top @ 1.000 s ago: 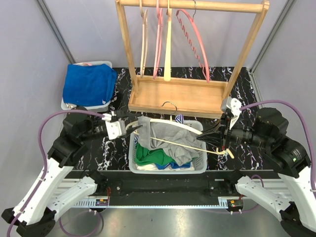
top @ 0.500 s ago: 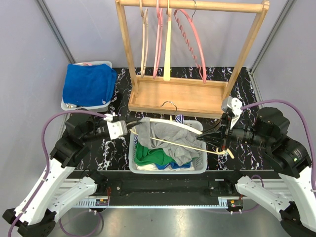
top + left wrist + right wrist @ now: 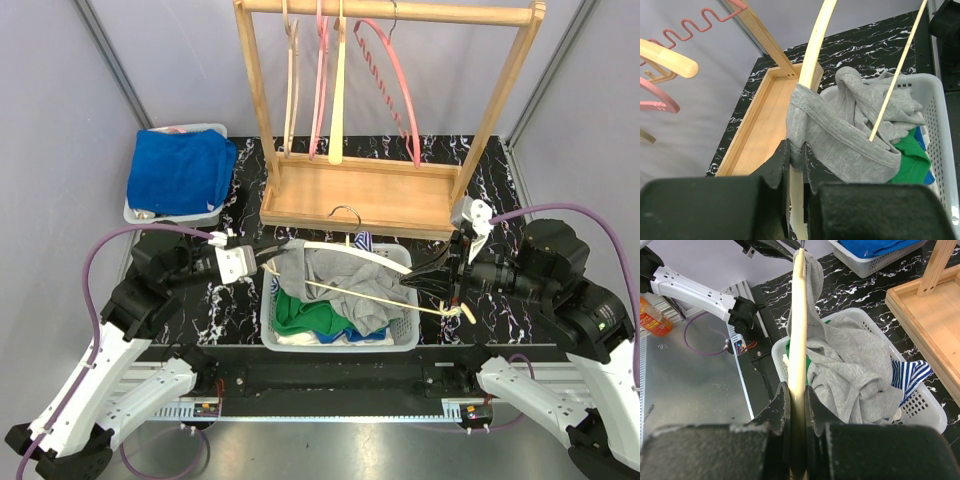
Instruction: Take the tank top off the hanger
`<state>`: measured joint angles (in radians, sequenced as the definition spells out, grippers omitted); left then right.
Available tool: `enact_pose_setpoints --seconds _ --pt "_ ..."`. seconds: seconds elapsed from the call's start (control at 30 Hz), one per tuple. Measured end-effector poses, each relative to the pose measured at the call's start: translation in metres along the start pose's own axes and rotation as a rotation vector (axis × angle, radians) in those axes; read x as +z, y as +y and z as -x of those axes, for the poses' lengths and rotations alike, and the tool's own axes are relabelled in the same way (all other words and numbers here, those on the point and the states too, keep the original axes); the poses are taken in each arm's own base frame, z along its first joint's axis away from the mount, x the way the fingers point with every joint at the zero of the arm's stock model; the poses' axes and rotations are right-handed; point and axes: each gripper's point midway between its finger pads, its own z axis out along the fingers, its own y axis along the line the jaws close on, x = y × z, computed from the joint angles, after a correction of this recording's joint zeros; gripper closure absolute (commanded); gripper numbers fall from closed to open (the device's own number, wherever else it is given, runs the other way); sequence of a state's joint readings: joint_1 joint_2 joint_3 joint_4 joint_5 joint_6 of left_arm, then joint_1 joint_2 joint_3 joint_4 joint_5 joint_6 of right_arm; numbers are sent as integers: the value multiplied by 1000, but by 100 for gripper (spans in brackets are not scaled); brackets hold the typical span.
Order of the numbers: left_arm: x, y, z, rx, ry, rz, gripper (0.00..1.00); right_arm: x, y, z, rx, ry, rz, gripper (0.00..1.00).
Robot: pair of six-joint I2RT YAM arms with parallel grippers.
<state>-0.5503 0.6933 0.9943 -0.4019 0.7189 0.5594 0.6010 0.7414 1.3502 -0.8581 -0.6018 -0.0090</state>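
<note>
Both jaws are clamped. The right gripper (image 3: 796, 392) grasps one end of the hanger (image 3: 799, 315). The left gripper (image 3: 796, 150) pinches the strap of the grey tank top (image 3: 850, 135) at the other end, possibly catching the wood too. The tank top drapes from the hanger into the basket (image 3: 940, 115). For a clean release, the right should brace the hanger while the left draws the strap outward past the tip, without snagging.

The tank top (image 3: 345, 282) hides most of the green garment (image 3: 298, 312) and striped garment (image 3: 363, 240) beneath.
</note>
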Motion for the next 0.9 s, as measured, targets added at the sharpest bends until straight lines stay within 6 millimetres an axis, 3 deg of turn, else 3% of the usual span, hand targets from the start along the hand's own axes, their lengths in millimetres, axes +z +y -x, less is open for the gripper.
enact_pose_setpoints --seconds 0.03,0.07,0.23,0.37,0.73,0.9 --pt "0 -1 0 -3 -1 -2 76 0 0 0 0 0 0 100" --pt "0 -1 0 -5 -2 -3 73 0 0 1 0 0 1 100" --pt "-2 1 -1 -14 5 9 72 -3 1 1 1 3 -6 100" --pt "-4 1 0 -20 4 14 100 -4 1 2 2 3 -7 100" --pt "-7 6 -1 -10 16 46 100 -6 2 -7 25 38 -12 100" --pt "-13 12 -9 0 54 99 100 -17 5 -5 26 47 -36 100"
